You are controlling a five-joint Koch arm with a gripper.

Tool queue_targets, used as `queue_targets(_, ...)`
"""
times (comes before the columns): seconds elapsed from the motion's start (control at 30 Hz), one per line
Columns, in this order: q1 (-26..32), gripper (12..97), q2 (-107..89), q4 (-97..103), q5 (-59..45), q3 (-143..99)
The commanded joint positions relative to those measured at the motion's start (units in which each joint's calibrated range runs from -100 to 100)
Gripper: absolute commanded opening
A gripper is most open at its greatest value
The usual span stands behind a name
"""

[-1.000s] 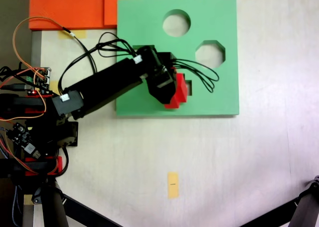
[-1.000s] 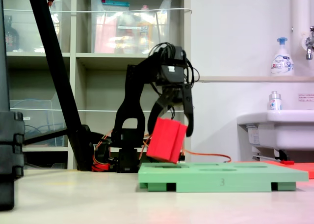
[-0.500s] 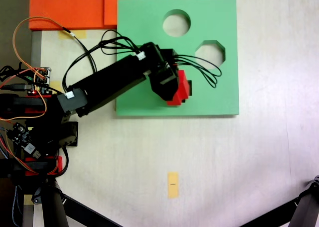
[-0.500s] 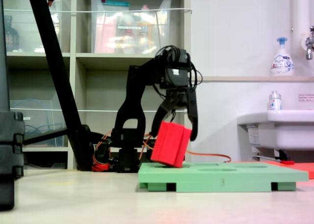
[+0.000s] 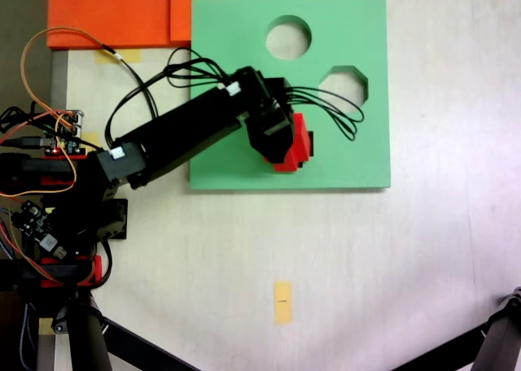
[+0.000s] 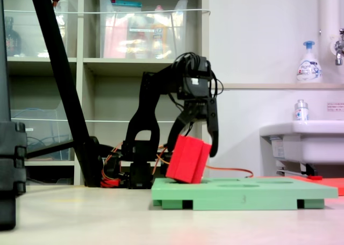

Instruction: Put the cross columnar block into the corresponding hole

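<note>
- Cross columnar block, bright red, hangs tilted in the end effector, its lowest corner at or just above the top of the green foam board.
- End effector jaws are closed on the block's two sides, one finger reaching down its right face in the low fixed view.
- From above, the block covers the corresponding hole; the round cutout and octagonal cutout lie open.
- Board rests on the pale tabletop.

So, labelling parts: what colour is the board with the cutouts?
Green board, clearest in the top-down fixed view.
</note>
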Motion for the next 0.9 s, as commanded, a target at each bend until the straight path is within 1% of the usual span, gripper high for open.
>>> queue_targets(0.0,0.39,35.4,0.26,3.94,0.83,3.54)
queue_targets(0.3,0.78,35.4,0.96,6.06,1.27,3.54)
queue_targets(0.7,0.88,35.5,7.94,6.16,1.27,3.54)
queue_targets(0.73,0.83,36.0,8.64,6.16,1.27,3.54)
queue_targets(0.8,0.78,39.7,9.90,6.16,1.22,3.44)
queue_targets(0.83,0.78,42.5,10.32,6.06,1.22,3.24)
queue_targets(0.87,0.68,47.3,10.32,6.06,1.22,2.55)
